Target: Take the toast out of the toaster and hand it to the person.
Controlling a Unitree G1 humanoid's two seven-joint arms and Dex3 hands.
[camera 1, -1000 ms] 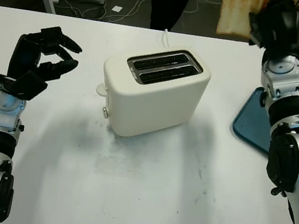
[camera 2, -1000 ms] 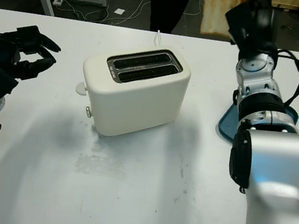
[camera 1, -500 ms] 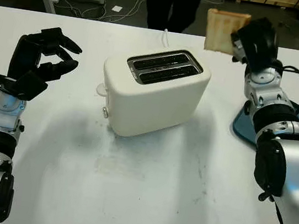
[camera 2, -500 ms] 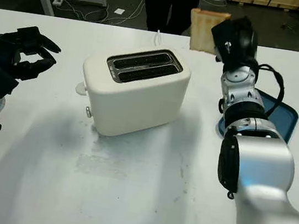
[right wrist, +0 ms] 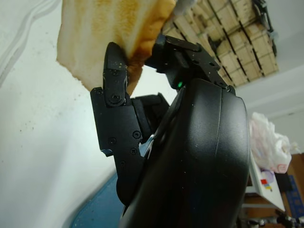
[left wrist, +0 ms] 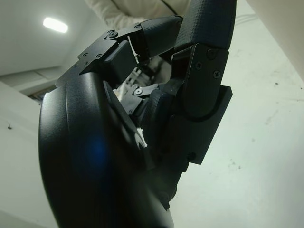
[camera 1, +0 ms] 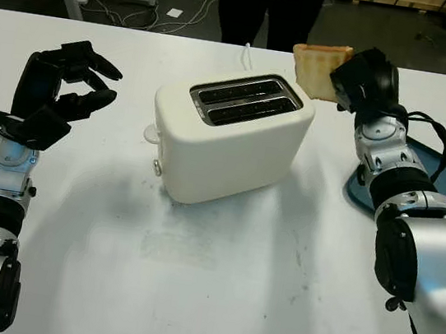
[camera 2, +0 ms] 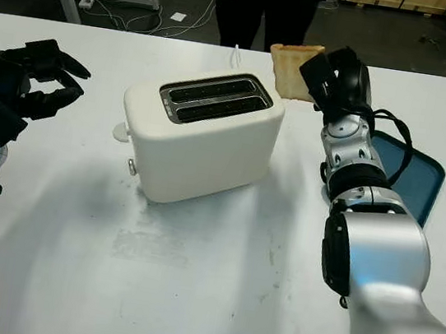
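Right wrist view shows the right hand (right wrist: 128,80) pinching a golden-brown toast (right wrist: 109,33) slice, pale at its edges.

**Matt plastic, rough toast, scuffed white top**

The toaster (camera 1: 229,135) shows a smooth cream plastic shell with a soft sheen, its slots lined in dark metal. Between the fingers (right wrist: 115,71) of the right hand (camera 1: 361,74), matt black plastic with visible screws, the toast (camera 1: 318,68) looks dry, porous and browned. The left hand (camera 1: 55,89) has the same matt black shell over brushed-metal forearm joints. The table (camera 1: 213,298) is smooth, white, lightly smudged. The tray (camera 1: 435,168) is glossy blue plastic.
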